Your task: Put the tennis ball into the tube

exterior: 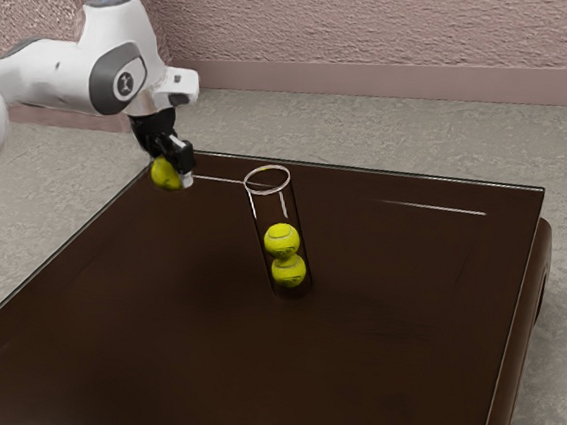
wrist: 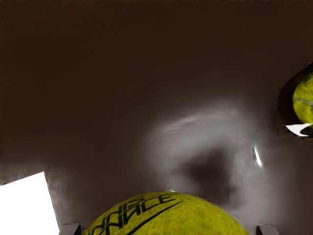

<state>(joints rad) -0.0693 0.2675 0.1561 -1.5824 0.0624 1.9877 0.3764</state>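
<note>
Here, the black gripper (exterior: pixel 176 173) clamps a printed tennis ball (exterior: pixel 164 175). Two more tennis balls (exterior: pixel 282 240) sit stacked inside the upright clear tube (exterior: pixel 272 210).

The yellow tennis ball (exterior: pixel 165 174), fuzzy and printed with black lettering, sits gripped between the fingertips of the claw (exterior: pixel 172 171), held above the table. Well apart from the claw, toward the exterior view's right, the clear tube (exterior: pixel 270 193) stands upright, pale-rimmed, two yellow balls (exterior: pixel 282 241) stacked inside.
</note>
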